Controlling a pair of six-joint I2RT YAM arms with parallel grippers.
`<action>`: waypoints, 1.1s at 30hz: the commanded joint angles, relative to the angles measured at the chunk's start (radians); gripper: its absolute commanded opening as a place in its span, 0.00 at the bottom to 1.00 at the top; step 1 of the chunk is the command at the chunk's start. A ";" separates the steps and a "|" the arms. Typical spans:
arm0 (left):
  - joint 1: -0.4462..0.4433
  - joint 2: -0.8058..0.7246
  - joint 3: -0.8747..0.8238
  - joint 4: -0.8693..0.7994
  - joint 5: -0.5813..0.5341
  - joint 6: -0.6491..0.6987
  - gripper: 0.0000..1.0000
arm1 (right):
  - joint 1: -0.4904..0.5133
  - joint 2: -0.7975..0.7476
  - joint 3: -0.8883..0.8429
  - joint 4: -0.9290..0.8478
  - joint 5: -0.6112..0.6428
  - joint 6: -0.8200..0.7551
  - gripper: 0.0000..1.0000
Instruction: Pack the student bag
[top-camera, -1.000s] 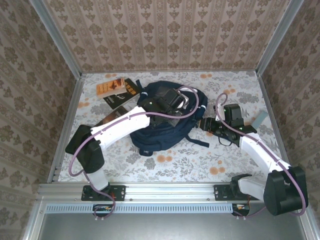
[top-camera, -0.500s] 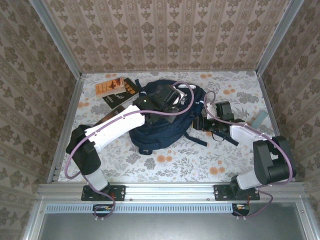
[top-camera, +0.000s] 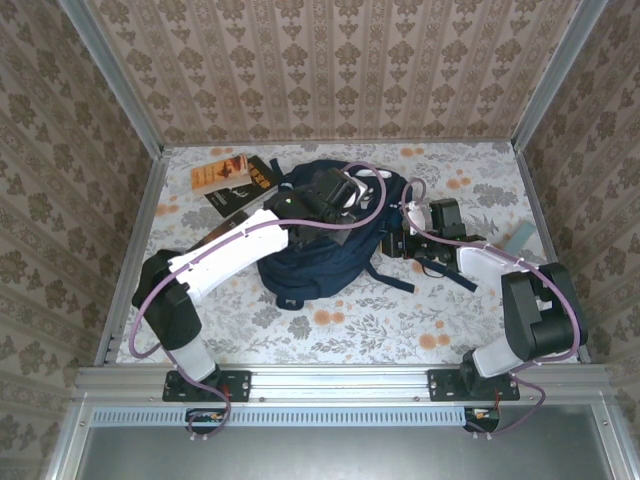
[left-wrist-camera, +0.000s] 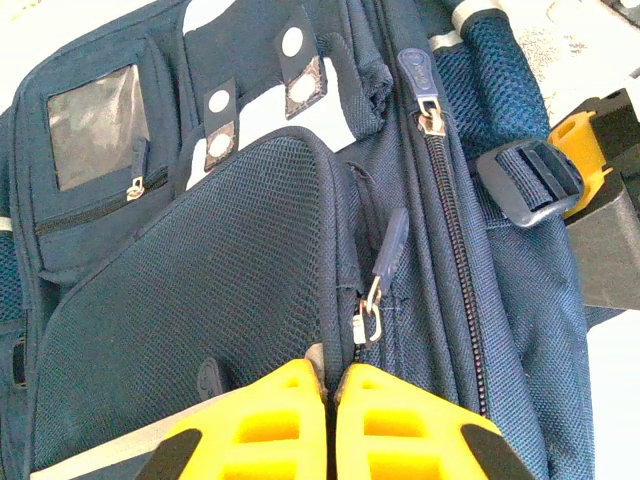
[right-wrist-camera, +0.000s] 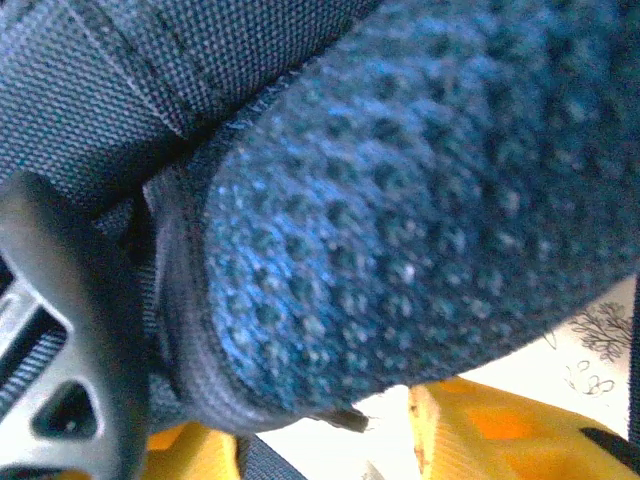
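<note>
On floral tabletop (top-camera: 400, 320), mid-depth: student bag (top-camera: 330, 268), navy, lying flat, pockets up. Over bag, left gripper (left-wrist-camera: 328, 378): fingers closed, tips pressed together at mesh pocket edge, just beside zipper pull (left-wrist-camera: 372, 318). At bag's right side, right gripper (right-wrist-camera: 310, 430): fingers apart, padded mesh strap over gap; gripping or not, cannot tell. Farther, back left: books (top-camera: 232, 180), just beside bag.

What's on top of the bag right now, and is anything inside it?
The left hand, shut, is over the bag, at its front mesh pocket beside a zipper pull. The inside is hidden: the zippers in view look closed.
</note>
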 joint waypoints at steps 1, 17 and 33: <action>0.032 -0.075 0.040 0.010 -0.049 0.012 0.02 | 0.011 0.010 0.038 0.034 -0.064 -0.029 0.42; 0.066 -0.080 0.005 0.043 -0.026 -0.008 0.01 | 0.082 -0.174 0.019 -0.175 0.188 0.036 0.10; 0.066 0.018 0.017 0.130 0.039 -0.137 0.01 | 0.318 -0.367 -0.024 -0.315 0.163 0.125 0.01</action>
